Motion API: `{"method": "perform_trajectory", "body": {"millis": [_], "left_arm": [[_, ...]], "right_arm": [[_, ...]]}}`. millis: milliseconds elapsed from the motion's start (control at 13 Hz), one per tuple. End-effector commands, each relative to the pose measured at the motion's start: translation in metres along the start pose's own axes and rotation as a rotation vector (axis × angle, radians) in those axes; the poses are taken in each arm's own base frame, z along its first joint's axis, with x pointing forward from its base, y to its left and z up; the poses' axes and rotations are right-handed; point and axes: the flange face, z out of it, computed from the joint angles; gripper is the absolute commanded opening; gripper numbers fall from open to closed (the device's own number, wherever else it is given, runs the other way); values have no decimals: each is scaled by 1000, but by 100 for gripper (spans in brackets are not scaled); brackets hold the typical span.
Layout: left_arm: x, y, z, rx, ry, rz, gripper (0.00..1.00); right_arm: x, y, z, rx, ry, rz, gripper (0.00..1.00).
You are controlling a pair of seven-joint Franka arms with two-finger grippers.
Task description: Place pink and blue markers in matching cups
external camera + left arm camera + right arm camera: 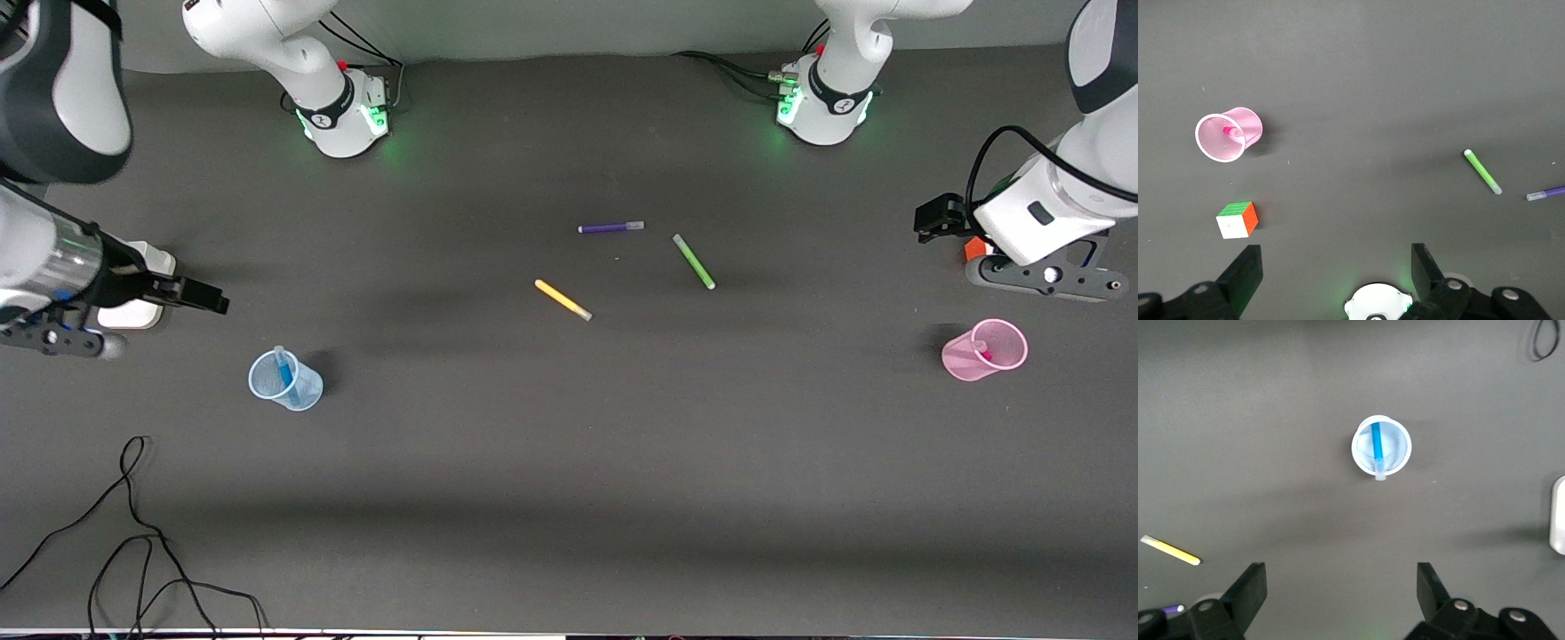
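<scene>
Nearest the front camera on the dark grey table (569, 498), a loose black cable (133, 533) is lying at the right arm's end. Farther from the camera, the small translucent pale blue plastic cup (285, 380) is standing upright toward the right arm's end, and the slim bright blue marker (284, 366) with its greyish cap is leaning inside it, cap end poking over the rim. Toward the left arm's end, the translucent pink plastic cup (985, 350) is standing with the magenta-pink marker (981, 349) resting inside it.

Farther still, in the middle of the table, a yellow marker (563, 300) is lying flat, with a green marker (693, 261) beside it and a purple marker (611, 228) farthest of the three, none touching.

The right gripper (1341, 590) is hanging above the table near the blue cup, its fingers spread wide and holding nothing; a white block (138, 289) is lying under that arm. The left gripper (1337, 273) is hanging above the table near the pink cup, fingers likewise spread and empty, with a small colourful puzzle cube (1237, 219) on the table between it and the cup.
</scene>
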Motion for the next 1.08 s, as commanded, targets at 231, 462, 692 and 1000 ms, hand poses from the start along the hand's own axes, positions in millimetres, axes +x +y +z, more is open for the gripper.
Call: {"method": "perform_trajectory", "body": {"millis": [231, 462, 692, 1000], "left_arm": [[-2, 3, -7, -2, 22, 19, 99], [-1, 2, -6, -3, 22, 16, 99], [-1, 4, -7, -2, 24, 20, 99], [-1, 3, -6, -3, 21, 19, 99]], "right_arm": [[-20, 29, -30, 0, 59, 13, 100], [-23, 31, -40, -4, 78, -2, 100], [-20, 38, -48, -9, 94, -66, 100], [-21, 43, -48, -30, 89, -97, 100]]}}
